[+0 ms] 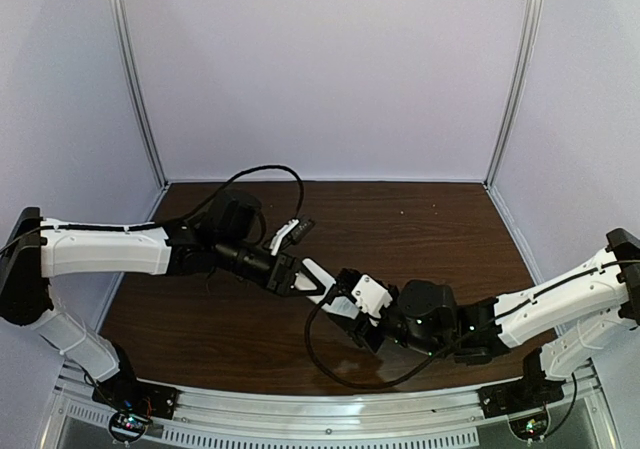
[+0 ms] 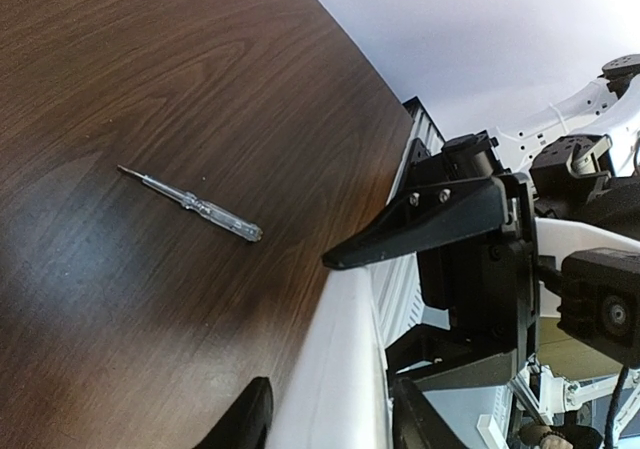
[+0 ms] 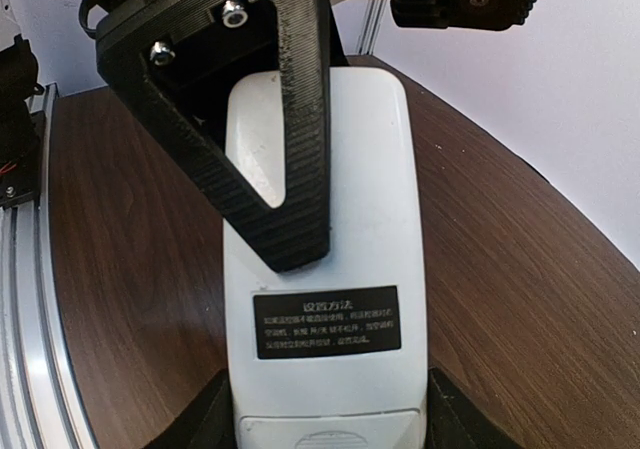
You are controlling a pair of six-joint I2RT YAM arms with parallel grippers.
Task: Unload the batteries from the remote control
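The white remote control (image 3: 370,219) is held above the table with its back face and black label toward the right wrist camera. My right gripper (image 3: 325,406) is shut on its two long edges near the closed battery cover (image 3: 330,431). My left gripper (image 2: 330,394) straddles the remote control (image 2: 345,359) across its broad faces, and one black finger (image 3: 270,169) lies on the back. I cannot make out whether the left jaws press on it. In the top view both grippers, left (image 1: 300,277) and right (image 1: 345,304), meet at the table's middle. The batteries are hidden.
A thin silver screwdriver (image 2: 190,204) lies alone on the brown wooden table (image 2: 150,89). The right gripper's finger (image 2: 420,224) shows as a black wedge against the remote's edge. A ribbed metal rail (image 3: 30,299) runs along the table's near edge. Pale walls enclose the back and sides.
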